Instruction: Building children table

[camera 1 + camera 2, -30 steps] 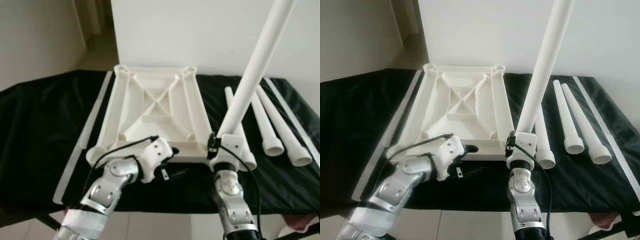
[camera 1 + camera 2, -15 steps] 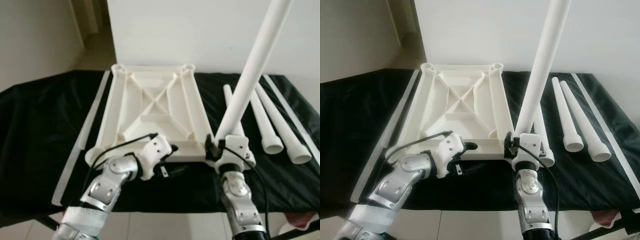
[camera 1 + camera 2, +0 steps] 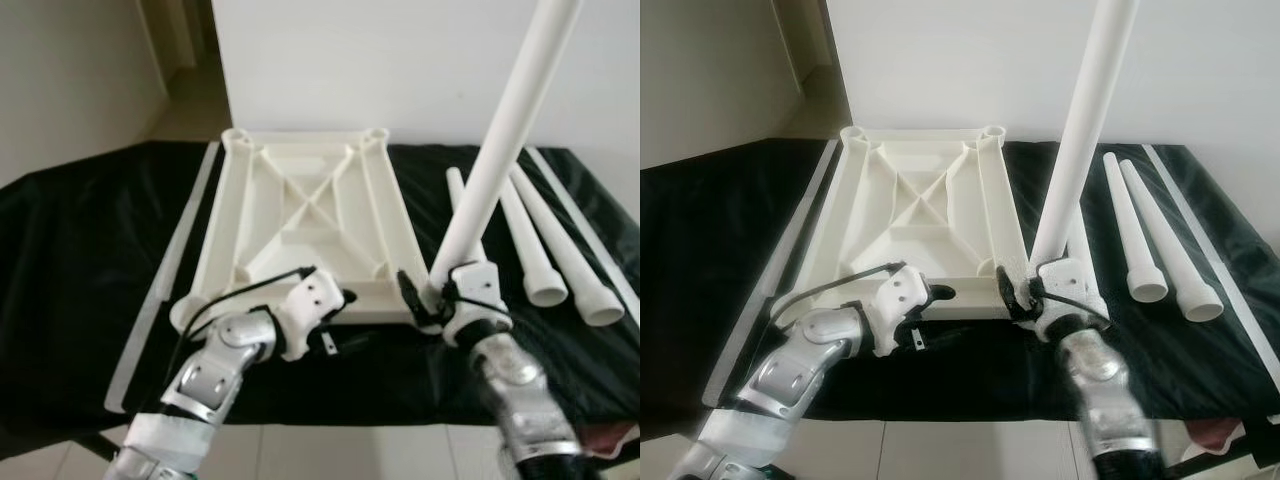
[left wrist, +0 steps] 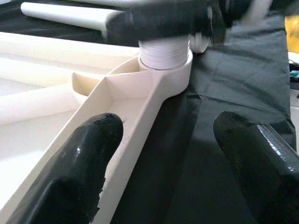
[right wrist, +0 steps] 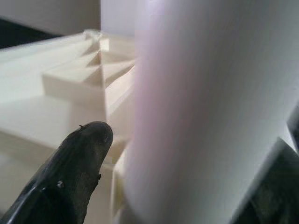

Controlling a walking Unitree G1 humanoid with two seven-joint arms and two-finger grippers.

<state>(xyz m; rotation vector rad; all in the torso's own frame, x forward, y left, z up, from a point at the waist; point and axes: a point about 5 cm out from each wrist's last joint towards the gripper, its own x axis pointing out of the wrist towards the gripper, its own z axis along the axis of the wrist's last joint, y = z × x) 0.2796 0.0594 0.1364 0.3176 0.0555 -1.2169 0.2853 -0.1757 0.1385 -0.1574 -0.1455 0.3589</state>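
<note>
A white plastic tabletop [image 3: 915, 215] lies upside down on a table draped in black cloth [image 3: 710, 220], its ribbed underside facing up and a round socket at each corner. At the near right corner socket [image 4: 180, 74], a long white table leg [image 3: 1085, 130] stands nearly upright, leaning slightly to the right, its threaded end seated in the socket. The right gripper [image 3: 1040, 285] is open around the base of this leg, one black finger [image 5: 70, 172] visible beside the tube. The left gripper [image 4: 173, 158] hovers just off the near edge of the tabletop, jaws apart and holding nothing, pointing toward the same socket. The leg looks like hollow moulded plastic: probably light, stiff and smooth, so likely to slip in a loose grip; holding it low, close to the socket, seems the steadiest place for turning it in, while the tall free end could sway. The tabletop looks rigid and light enough to slide on the cloth, so bracing its rim would help. Three more legs [image 3: 1160, 245] lie side by side on the cloth to the right, and a long white strip [image 3: 775, 270] lies along the left. Behind stands a plain white wall [image 3: 970, 60], with a doorway to the left.
</note>
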